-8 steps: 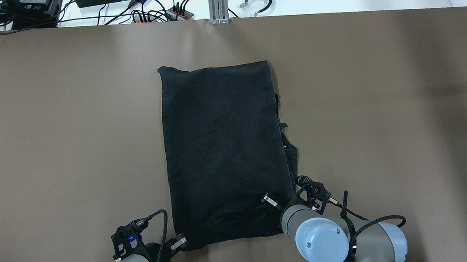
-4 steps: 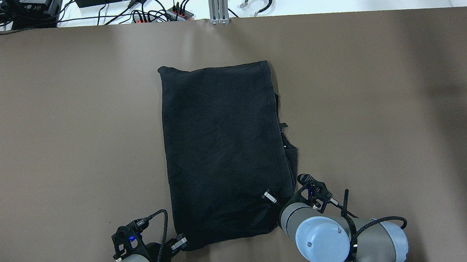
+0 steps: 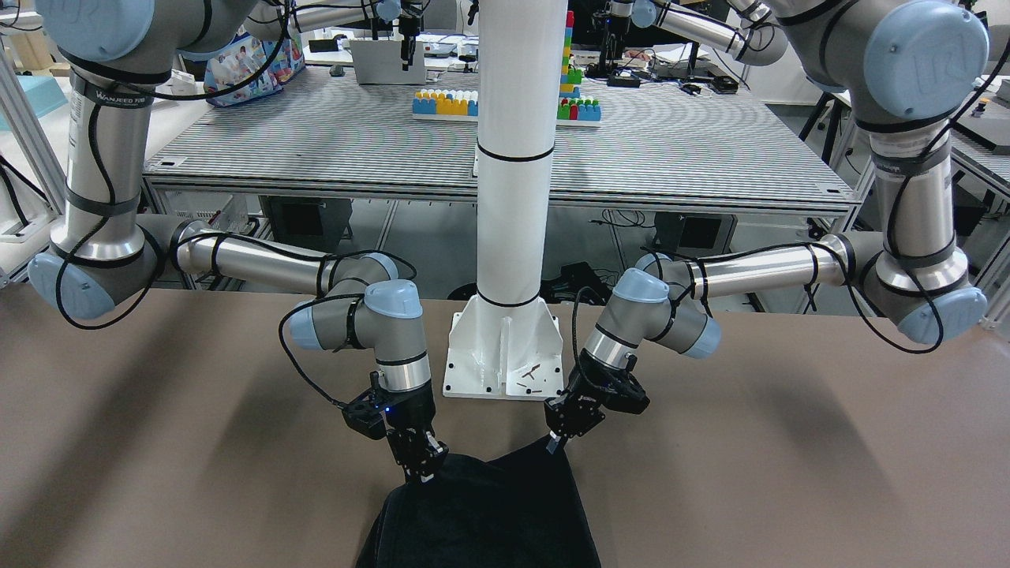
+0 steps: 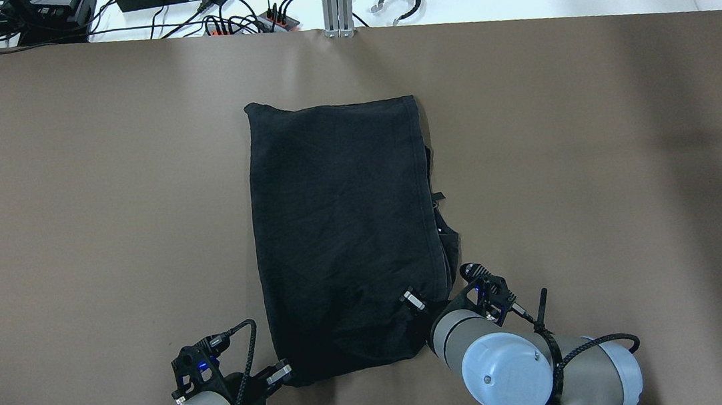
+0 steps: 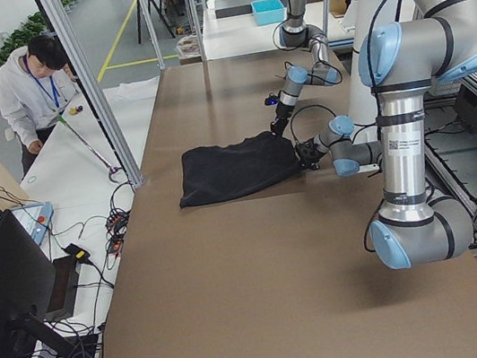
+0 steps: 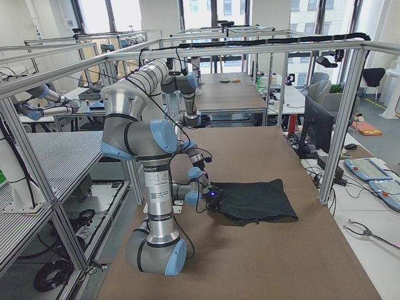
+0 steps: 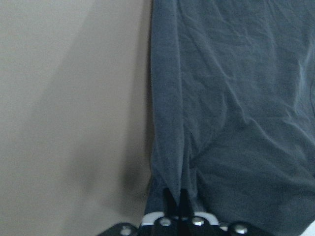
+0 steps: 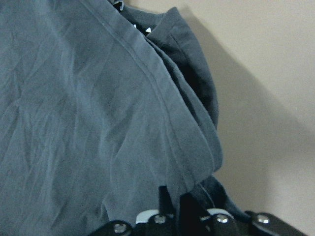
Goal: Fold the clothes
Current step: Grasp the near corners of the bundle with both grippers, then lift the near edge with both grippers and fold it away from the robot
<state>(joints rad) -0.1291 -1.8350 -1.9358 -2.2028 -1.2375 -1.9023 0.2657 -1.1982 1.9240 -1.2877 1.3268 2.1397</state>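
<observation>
Right fingers [image 4: 415, 302], clenched on the clothes [image 4: 344, 231], lifted their corner a little; left fingers [image 4: 278, 374] stay clenched on theirs

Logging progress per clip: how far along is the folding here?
Done: the black cloth lies on the table as a narrow, layered rectangle. In hand: the left gripper and right gripper each pinch a near corner. Left, probably: carry that near edge over to the far edge.

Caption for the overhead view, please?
Left gripper and right gripper each pinch a near corner of the black cloth.
</observation>
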